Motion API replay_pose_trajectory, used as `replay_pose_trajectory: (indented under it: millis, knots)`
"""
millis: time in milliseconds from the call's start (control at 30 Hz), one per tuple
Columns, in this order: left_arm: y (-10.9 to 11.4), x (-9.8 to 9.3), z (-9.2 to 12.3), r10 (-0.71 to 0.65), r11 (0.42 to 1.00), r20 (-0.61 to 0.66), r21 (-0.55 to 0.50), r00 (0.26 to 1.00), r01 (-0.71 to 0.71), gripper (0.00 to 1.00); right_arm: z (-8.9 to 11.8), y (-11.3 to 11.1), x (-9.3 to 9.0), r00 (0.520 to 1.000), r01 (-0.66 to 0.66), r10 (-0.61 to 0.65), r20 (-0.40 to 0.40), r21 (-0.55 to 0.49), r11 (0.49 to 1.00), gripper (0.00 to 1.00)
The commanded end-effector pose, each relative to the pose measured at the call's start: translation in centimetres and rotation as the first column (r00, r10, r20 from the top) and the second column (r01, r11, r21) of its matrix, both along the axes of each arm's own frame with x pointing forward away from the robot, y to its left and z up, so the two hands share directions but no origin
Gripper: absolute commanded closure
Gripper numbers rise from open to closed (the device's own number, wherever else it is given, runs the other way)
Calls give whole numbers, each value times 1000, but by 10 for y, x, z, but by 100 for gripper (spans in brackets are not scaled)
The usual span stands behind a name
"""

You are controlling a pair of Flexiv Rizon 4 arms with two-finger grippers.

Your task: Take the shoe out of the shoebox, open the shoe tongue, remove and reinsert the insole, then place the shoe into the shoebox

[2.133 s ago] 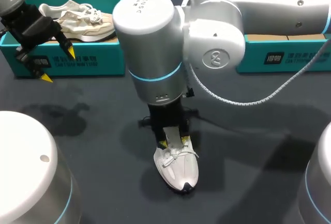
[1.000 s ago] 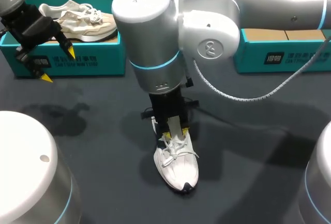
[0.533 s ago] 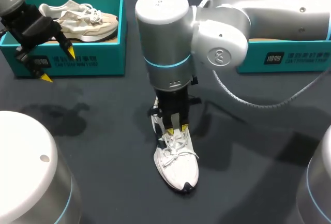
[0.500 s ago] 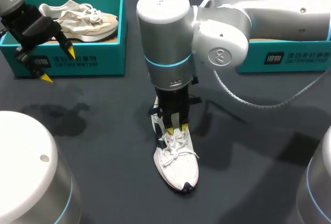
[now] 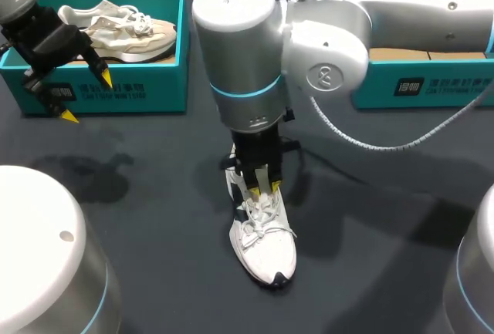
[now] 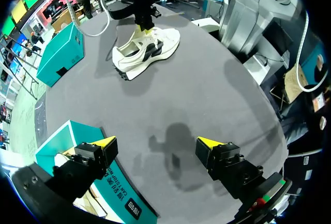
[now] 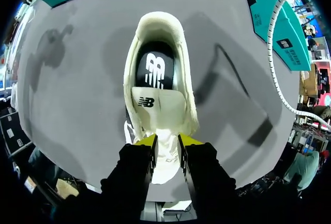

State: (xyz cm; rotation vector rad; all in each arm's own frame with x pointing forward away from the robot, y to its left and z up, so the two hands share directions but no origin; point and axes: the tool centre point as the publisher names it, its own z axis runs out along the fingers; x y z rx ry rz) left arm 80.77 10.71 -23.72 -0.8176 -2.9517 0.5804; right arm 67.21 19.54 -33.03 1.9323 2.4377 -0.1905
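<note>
A white shoe lies on the dark table, toe toward the near edge. My right gripper stands over its laces, pointing down. In the right wrist view the white tongue is lifted, its base pinched between the yellow fingertips of my right gripper, and the dark insole shows inside the shoe. My left gripper hangs open in front of the left teal shoebox, holding nothing. In the left wrist view my left gripper is far from the white shoe.
A beige shoe lies in the left shoebox. A second teal shoebox stands at the back right, partly behind my right arm. A grey cable hangs from the right arm over the table.
My right gripper's fingers have drawn closer together on the tongue, and the right wrist has shifted slightly over the shoe. The left arm has not moved.
</note>
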Motion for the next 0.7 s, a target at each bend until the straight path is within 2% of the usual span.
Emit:
replay_pose_trajectory:
  millis: [33, 167, 300, 567, 700]
  knots:
    - [1, -1, 0, 0, 1000, 2, 2, 1000, 0, 0, -27, 1, 14, 999, -23, 24, -25, 37, 999, 75]
    - [1, -1, 0, 0, 1000, 2, 2, 1000, 0, 0, -39, 2, 24, 998, -49, 52, -44, 59, 997, 76]
    - [1, -1, 0, 0, 1000, 2, 2, 1000, 0, 0, -40, 4, 28, 997, -63, 66, -45, 65, 996, 77]
    - [1, -1, 0, 0, 1000, 2, 2, 1000, 0, 0, 14, 10, 16, 995, -85, 87, 40, -37, 996, 75]
    - [1, -1, 0, 0, 1000, 2, 2, 1000, 0, 0, 39, 15, 16, 989, -125, 133, 71, -98, 987, 71]
